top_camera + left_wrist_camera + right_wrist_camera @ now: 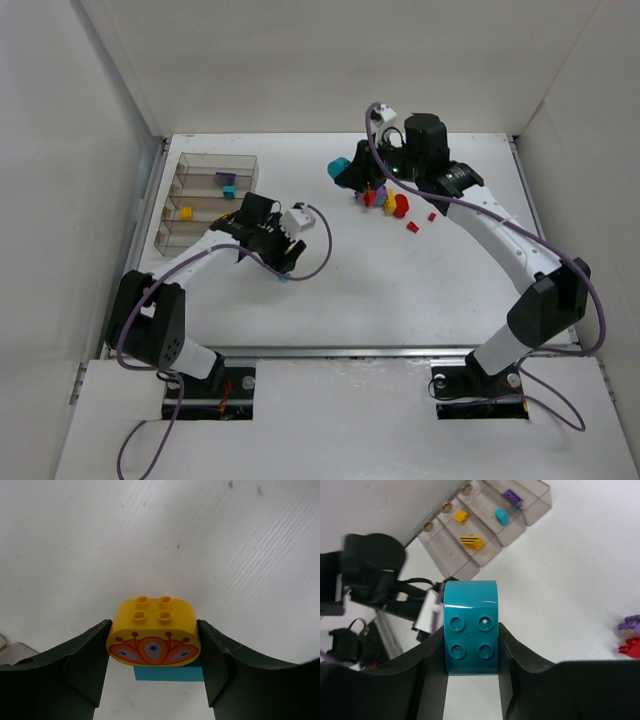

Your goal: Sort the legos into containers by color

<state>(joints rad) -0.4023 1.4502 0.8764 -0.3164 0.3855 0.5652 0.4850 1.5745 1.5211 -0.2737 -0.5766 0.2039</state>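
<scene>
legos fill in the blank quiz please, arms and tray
The left fingers grip a printed yellow brick with a ___ brick beneath. The right fingers grip a teal brick showing ___ studs. In the tray, a cyan brick lies between a plain yellow brick and a ___ one.
Missing: cyan; four; purple.

Bare table (pixel 400 290) lies wide between the two arms, the broadest lane for any reach. The left arm (pixel 200 262) sprawls just beside the tray (pixel 210 158), barring its near side; the tray's other flank appears to sit close against the left wall (pixel 80 200). A scatter of loose bricks (pixel 392 205) crowds the table under the right arm (pixel 500 235), whose tool (pixel 343 172), filled by a teal brick (pixel 470 630), hangs between them and the tray.
</scene>
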